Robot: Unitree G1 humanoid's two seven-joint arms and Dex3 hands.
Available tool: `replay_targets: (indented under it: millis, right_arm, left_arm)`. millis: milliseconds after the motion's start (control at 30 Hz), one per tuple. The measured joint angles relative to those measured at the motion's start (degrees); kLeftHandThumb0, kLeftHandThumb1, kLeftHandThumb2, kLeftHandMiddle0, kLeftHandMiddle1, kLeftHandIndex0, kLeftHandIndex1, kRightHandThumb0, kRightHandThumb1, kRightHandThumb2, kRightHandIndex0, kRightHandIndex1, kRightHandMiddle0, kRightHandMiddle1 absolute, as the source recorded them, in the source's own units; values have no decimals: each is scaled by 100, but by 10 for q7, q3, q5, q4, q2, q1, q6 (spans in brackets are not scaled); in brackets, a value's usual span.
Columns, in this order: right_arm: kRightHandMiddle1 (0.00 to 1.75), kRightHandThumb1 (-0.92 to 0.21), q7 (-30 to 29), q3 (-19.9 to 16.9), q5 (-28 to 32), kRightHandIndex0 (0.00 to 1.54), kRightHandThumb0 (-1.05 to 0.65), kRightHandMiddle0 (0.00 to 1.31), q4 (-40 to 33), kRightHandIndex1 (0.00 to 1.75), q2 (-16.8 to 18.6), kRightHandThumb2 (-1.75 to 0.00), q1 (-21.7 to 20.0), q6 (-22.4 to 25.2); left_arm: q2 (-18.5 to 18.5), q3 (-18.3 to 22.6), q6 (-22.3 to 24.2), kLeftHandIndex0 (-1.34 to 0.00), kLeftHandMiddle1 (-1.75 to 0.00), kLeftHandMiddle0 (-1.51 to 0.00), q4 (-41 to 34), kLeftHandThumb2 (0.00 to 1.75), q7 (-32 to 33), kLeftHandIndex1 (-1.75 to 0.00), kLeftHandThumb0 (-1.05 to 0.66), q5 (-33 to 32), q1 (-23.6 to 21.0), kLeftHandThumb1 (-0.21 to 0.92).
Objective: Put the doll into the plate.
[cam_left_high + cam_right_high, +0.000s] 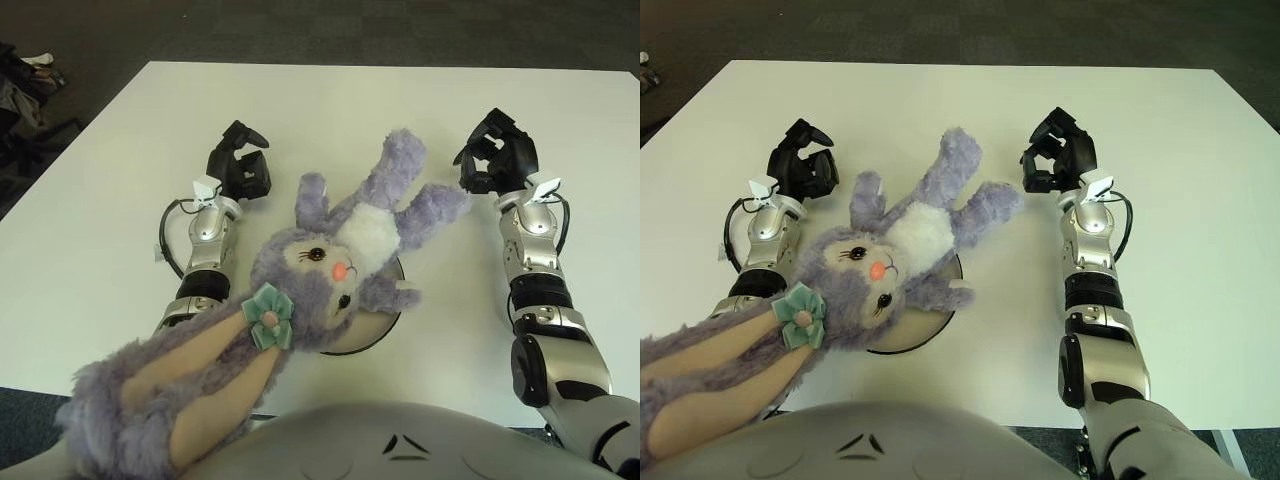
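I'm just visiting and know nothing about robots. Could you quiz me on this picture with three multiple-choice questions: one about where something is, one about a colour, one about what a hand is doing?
1. Where does the doll lie?
A. Over the plate
B. On the floor
C. In the right hand

2. What colour is the bow on its ear?
A. Red
B. Teal green
C. Black

3. What does the left hand hold?
A. The doll
B. The plate
C. Nothing

Answers: 1 A, the plate's rim peeks out beneath its body. 2 B, the bow is pale teal. 3 C, its curled fingers show apart from the doll.
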Motion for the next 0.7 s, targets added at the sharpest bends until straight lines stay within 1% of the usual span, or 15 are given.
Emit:
replay_targets:
  millis: [167,333,500,700]
  right_arm:
    - [175,7,8,-12,30,85,-1,81,13,153,16,-167,0,-5]
    - [175,12,7,-22,51,91,-1,85,16,149,36,-172,2,0]
    - [175,14,-10,-27,58,92,-1,86,16,150,50,-174,8,17]
    - [175,15,-24,-30,59,94,-1,85,16,149,65,-175,17,19]
  left_arm:
    - [0,1,0,-53,-175,-109,1,119,-2,-175,-45,0,0,42]
    - [0,1,0,-53,-175,-108,1,118,-8,-175,-45,-1,0,42]
    - [-1,1,0,-52,-175,-107,-2,117,-16,-175,-44,-3,0,43]
    - [-1,1,1,-51,-175,-105,-6,116,-19,-175,-44,-4,1,44]
